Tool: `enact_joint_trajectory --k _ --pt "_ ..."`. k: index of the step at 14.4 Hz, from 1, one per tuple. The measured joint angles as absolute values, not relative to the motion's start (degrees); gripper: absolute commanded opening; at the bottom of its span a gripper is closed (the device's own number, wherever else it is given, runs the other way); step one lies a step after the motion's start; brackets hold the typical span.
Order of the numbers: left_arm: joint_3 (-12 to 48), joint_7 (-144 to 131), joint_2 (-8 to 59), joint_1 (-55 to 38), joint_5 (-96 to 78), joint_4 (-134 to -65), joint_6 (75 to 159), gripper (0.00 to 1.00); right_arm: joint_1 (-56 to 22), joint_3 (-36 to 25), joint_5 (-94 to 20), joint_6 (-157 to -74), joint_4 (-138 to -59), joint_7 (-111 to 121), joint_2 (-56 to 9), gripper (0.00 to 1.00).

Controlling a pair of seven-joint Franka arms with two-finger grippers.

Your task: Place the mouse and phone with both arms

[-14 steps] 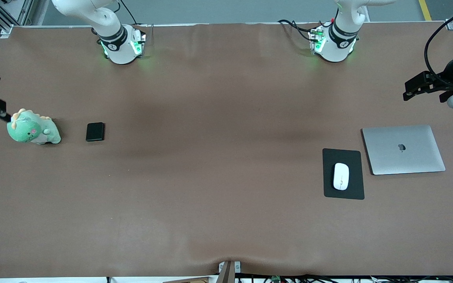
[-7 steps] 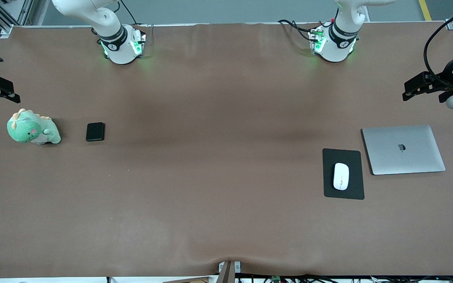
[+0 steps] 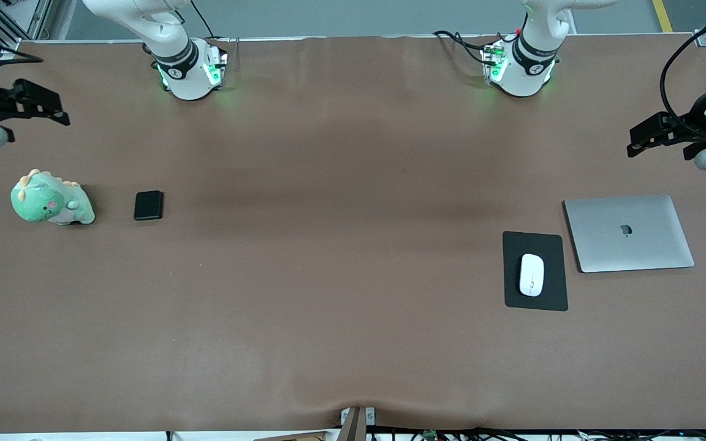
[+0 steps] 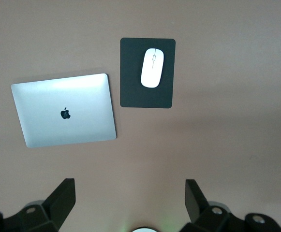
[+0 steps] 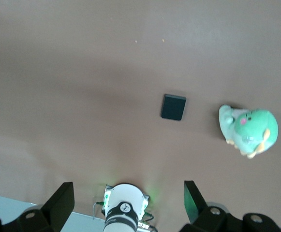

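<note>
The white mouse [image 3: 531, 275] lies on a black mouse pad [image 3: 535, 242] toward the left arm's end of the table; it also shows in the left wrist view [image 4: 152, 67]. The small black phone [image 3: 148, 205] lies flat beside a green plush dinosaur [image 3: 50, 199] toward the right arm's end; it also shows in the right wrist view [image 5: 173, 107]. My left gripper [image 3: 641, 141] hangs open and empty high over the table's edge, above the laptop's end. My right gripper [image 3: 46, 109] hangs open and empty high over the other edge. Both wrist views show the jaws wide apart.
A closed silver laptop [image 3: 629, 233] lies beside the mouse pad, toward the left arm's end. The two arm bases [image 3: 190, 70] [image 3: 518, 67] glow green along the table's edge farthest from the front camera. The table is covered in brown cloth [image 3: 341, 275].
My right gripper has risen and swung away from the plush dinosaur toward its base side. The left gripper has barely moved. Mouse and phone lie as before.
</note>
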State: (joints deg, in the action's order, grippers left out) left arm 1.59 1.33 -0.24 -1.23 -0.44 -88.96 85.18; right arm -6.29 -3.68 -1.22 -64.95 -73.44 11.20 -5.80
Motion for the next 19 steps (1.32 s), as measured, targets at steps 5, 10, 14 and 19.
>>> enact_joint_trajectory --k 5,10,14,19 --pt "1.58 1.33 -0.24 -1.23 -0.44 -89.03 85.18 1.0 0.78 -0.48 1.54 -72.84 -88.75 9.22 3.98 1.0" --pt "1.52 1.33 -0.24 -1.22 -0.44 -89.05 85.18 1.0 5.76 -3.45 1.69 -76.59 -94.35 8.62 7.09 1.0" --pt "1.5 1.33 -0.24 -1.22 -0.44 -89.06 85.3 1.0 5.72 -2.79 1.59 -79.12 -93.39 8.52 7.14 1.0" --pt "1.49 1.33 -0.24 -1.22 -0.44 -89.06 85.57 1.0 5.7 -2.63 0.54 -80.42 -93.14 8.52 7.14 1.0"
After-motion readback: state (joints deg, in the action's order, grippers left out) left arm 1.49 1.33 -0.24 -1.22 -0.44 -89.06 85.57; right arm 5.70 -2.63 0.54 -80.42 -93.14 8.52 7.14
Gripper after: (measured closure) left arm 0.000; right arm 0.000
